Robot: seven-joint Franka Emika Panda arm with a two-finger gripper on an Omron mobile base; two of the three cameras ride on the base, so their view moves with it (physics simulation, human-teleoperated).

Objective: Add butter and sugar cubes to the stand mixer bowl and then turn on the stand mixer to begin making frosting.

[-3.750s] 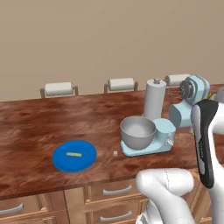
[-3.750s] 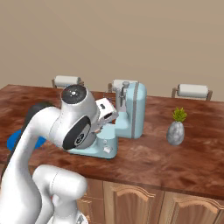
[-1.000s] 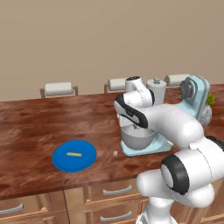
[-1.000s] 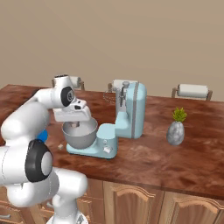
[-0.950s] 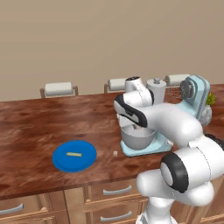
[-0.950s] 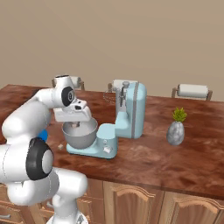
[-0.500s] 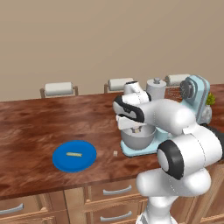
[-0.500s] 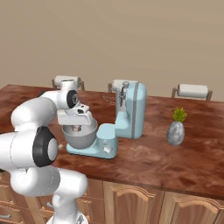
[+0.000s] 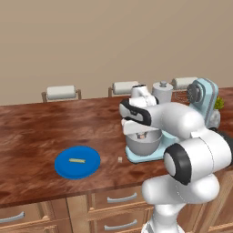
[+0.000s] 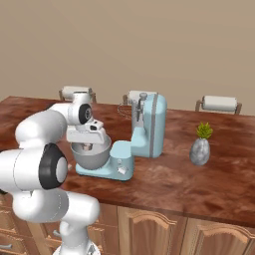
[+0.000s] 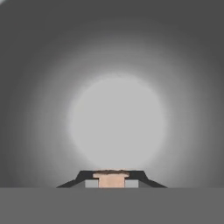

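My gripper (image 9: 142, 135) points straight down into the mouth of the grey metal stand mixer bowl (image 9: 154, 143), which sits on the light-blue stand mixer's (image 9: 203, 97) base. The jaws are shut on a small tan cube (image 11: 112, 179), which hangs above the bowl's shiny bottom (image 11: 116, 118). From the right, the gripper (image 10: 88, 146) hovers just inside the bowl's rim (image 10: 92, 159), left of the mixer's (image 10: 150, 127) raised head. The pale-yellow butter (image 9: 77, 160) lies on the blue plate (image 9: 90, 166). A tiny white sugar cube (image 9: 119, 159) rests on the counter between plate and mixer.
A tall grey cylinder with a knob (image 9: 162, 91) stands behind the bowl. A small potted plant (image 10: 200, 145) sits right of the mixer. Chair backs (image 9: 60, 92) line the counter's far edge. Drawers run below the front edge.
The arm has folded in closer to the bowl and the hand has sunk slightly toward it. The jaws stayed shut on the tan cube. Butter and white cube have not moved.
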